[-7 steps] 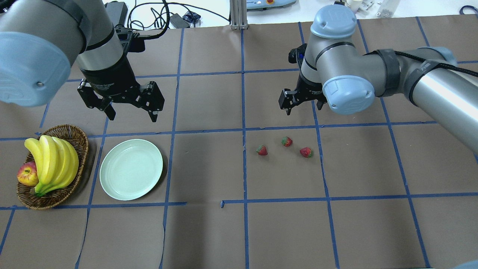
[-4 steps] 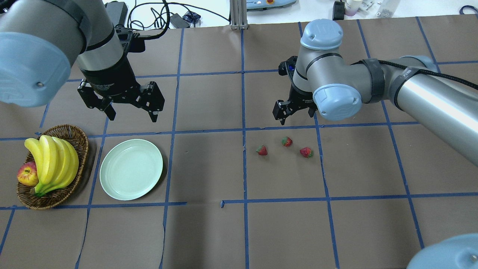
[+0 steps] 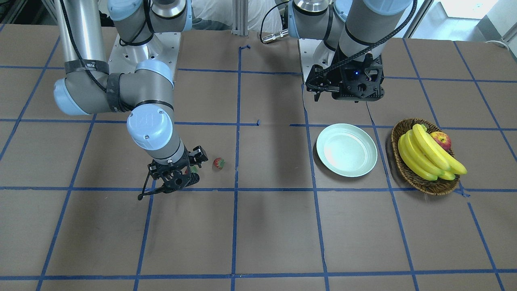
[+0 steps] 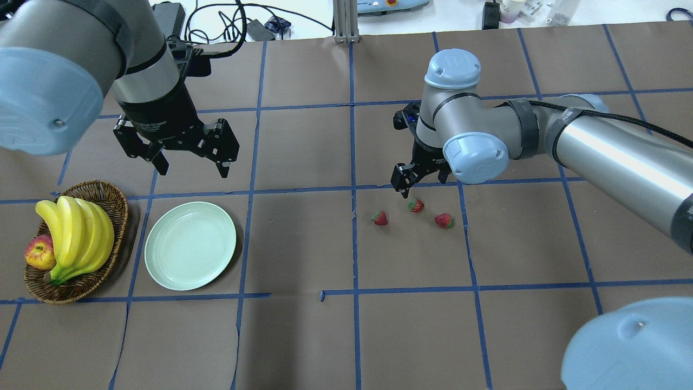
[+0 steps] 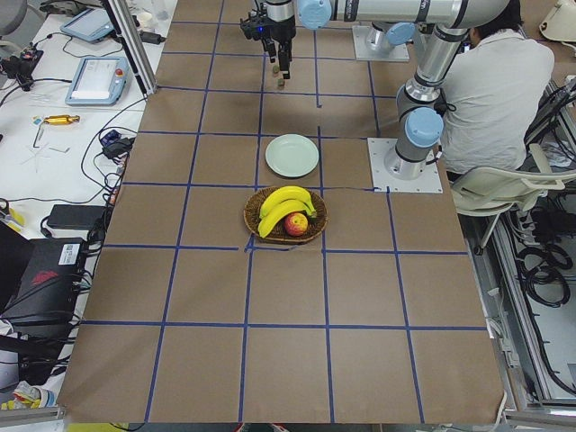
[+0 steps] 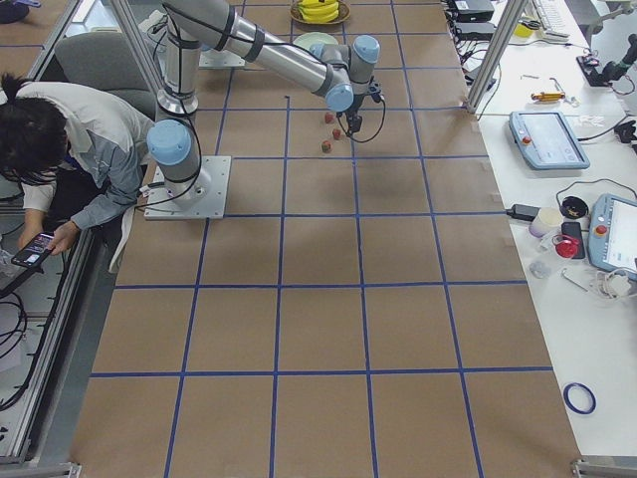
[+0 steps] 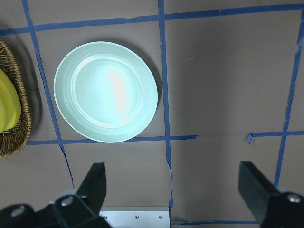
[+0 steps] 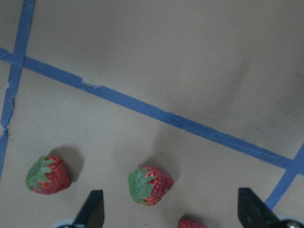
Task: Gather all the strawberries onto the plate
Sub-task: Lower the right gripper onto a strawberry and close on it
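Three strawberries lie on the brown paper right of centre: a left one (image 4: 380,218), a middle one (image 4: 416,205) and a right one (image 4: 444,220). My right gripper (image 4: 421,187) is open and hangs low just behind the middle strawberry. In the right wrist view the middle berry (image 8: 149,184) lies between the open fingertips (image 8: 92,211), touching neither. The mint-green plate (image 4: 190,245) stands empty at the left. My left gripper (image 4: 192,165) is open and empty, high and behind the plate, which shows in the left wrist view (image 7: 105,91).
A wicker basket (image 4: 116,203) with bananas (image 4: 76,235) and an apple (image 4: 39,252) stands just left of the plate. Blue tape lines cross the brown paper. Cables and devices lie beyond the table's far edge.
My right arm has swung left and come down towards the strawberries, so its gripper now hangs just behind the middle one. The left arm, the plate and the strawberries have not moved.
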